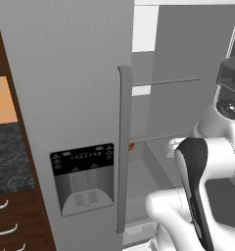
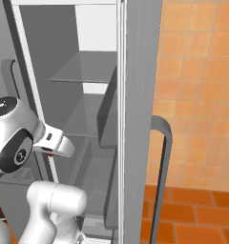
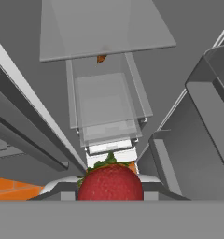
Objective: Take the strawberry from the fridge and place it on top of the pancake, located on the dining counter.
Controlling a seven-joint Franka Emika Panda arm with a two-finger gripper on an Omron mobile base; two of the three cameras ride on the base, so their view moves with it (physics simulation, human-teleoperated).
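We have the strawberry [image 3: 110, 183] clenched in the gripper [image 3: 110, 189], its green cap pointing away from us toward the fridge [image 1: 65, 98] shelves; the grip sits low on the fruit, presumably so it cannot roll free in transit; the right door stands open beside us; a small orange-brown item [image 3: 101, 58] sits deeper on a glass shelf [image 3: 104, 32]; we judge the carry to the pancake comes next.

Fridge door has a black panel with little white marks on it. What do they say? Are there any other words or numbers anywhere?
Dispenser panel on the fridge: rows of small white marks and symbols, too small and blurred to read.
Round cap on the arm's joint: faint markings, not readable.
Dark joint cover lower on the arm: a small pale mark, not readable.
No other words, numbers or signs anywhere, none on the strawberry.
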